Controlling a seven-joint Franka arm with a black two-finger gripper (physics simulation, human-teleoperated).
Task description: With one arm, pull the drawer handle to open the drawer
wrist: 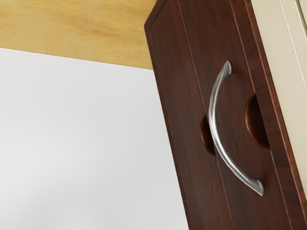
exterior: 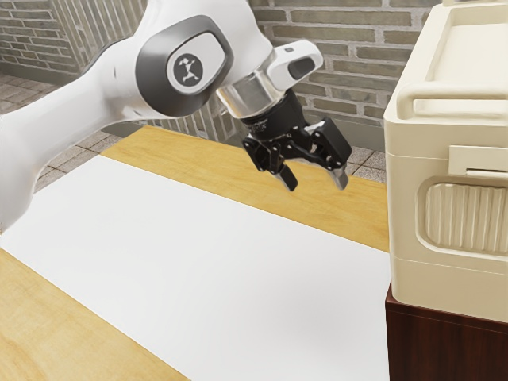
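Note:
My gripper hangs above the table in the exterior view, its two fingers spread open with nothing between them, and stands apart from the dark wooden cabinet. In the wrist view a curved silver handle is fixed to the reddish-brown front of the drawer cabinet. No part of the gripper touches the handle. The drawer front looks flush with the cabinet.
A cream-coloured box with a ribbed panel and a top rail sits on the cabinet. A white sheet covers the middle of the wooden table. A brick wall stands behind.

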